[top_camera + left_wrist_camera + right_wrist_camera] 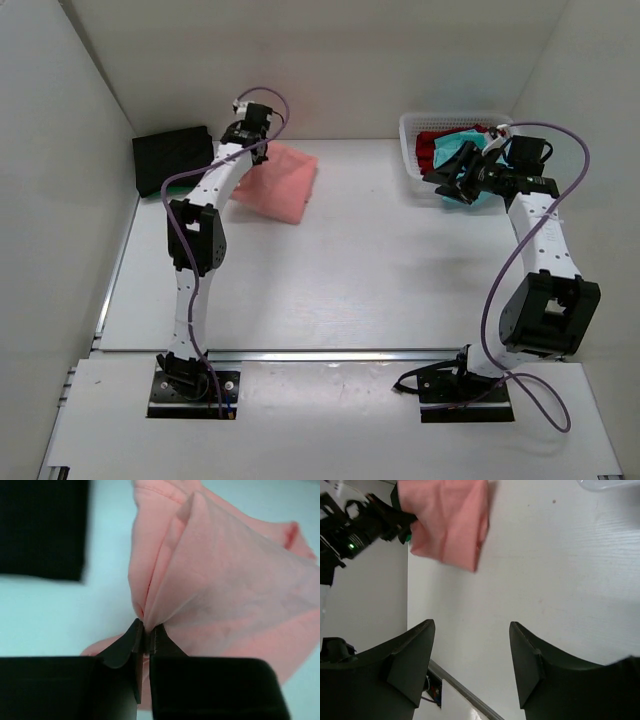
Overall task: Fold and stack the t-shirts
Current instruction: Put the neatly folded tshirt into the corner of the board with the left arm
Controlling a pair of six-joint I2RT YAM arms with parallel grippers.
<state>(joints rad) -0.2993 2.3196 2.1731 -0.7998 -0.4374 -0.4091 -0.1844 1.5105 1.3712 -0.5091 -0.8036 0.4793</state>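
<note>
**A:** Where is your pink shirt (283,186) right now?

**B:** It is held up near the far left corner of the table (350,280). It is folded over and bunched up. Your left gripper (146,628) has its two fingers pinched tight on a fold of it. The pink cloth fans up and out from the tips.

**A:** What is next to it?

**B:** The black shirt (172,159) is just to its left, right in the far left corner. It lies flat and folded. From above the two look very close, but the left wrist view shows bare table between them.

**A:** And your right gripper (447,178)?

**B:** It is up by the far right corner, at the front of the white basket (412,128). Its fingers (407,655) are spread wide apart and nothing is between them. From above, you can see teal cloth under them.

**A:** What is in the basket?

**B:** The red shirt (430,146) and the teal shirt (463,139) are piled inside, all crumpled. Some teal cloth shows under your right gripper. The gripper does not touch it.
</note>
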